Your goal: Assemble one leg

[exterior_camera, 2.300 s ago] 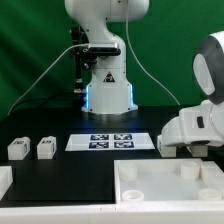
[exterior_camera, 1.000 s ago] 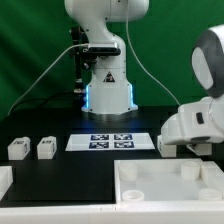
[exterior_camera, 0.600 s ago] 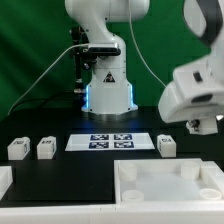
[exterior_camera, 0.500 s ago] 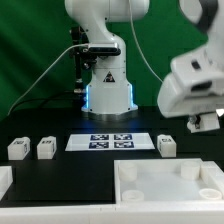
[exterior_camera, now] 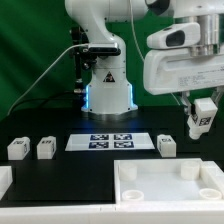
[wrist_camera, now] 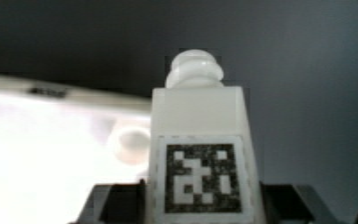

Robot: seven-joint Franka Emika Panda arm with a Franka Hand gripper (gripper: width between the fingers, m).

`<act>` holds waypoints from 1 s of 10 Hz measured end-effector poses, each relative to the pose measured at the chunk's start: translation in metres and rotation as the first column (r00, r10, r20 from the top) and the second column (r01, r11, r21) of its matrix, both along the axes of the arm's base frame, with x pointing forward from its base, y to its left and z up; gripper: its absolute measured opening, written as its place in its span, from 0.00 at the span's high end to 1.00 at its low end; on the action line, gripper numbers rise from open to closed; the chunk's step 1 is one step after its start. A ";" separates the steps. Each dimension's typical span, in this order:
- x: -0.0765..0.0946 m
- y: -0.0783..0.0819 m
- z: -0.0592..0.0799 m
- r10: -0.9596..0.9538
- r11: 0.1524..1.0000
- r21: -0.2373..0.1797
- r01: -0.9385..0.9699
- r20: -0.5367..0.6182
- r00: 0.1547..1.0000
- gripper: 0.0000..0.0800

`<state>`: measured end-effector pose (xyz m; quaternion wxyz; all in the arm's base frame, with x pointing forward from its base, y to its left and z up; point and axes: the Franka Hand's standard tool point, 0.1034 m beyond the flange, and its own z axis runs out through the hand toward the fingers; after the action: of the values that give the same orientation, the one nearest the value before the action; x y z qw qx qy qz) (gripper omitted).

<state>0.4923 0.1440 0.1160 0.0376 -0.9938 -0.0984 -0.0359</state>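
Note:
My gripper (exterior_camera: 203, 118) is shut on a white leg (exterior_camera: 203, 115) and holds it in the air at the exterior view's right, above the table. In the wrist view the held leg (wrist_camera: 201, 140) stands between the dark fingers (wrist_camera: 119, 203), its marker tag facing the camera and a rounded peg at its far end. Another leg (exterior_camera: 167, 145) lies on the table below, just right of the marker board (exterior_camera: 112, 141). Two more legs (exterior_camera: 18, 149) (exterior_camera: 46, 149) lie at the exterior view's left.
The large white square part (exterior_camera: 170, 183) with raised rims and corner holes lies at the front right. A white piece (exterior_camera: 4, 180) sits at the front left edge. The robot base (exterior_camera: 106, 85) stands behind the marker board.
The gripper has risen from the table at the right, carrying one leg up with it. A second leg, partly hidden before behind the hand, now shows fully on the table.

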 end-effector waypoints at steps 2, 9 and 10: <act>0.049 -0.031 0.024 0.084 0.996 -0.006 -0.084 0.141 0.986 0.63; 0.081 -0.055 0.028 0.101 0.994 -0.024 -0.103 0.517 0.850 0.63; 0.090 -0.052 0.023 0.095 0.995 -0.016 -0.100 0.495 0.864 0.63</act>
<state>0.5821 0.0916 0.1391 0.0179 -0.9450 -0.1544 -0.2878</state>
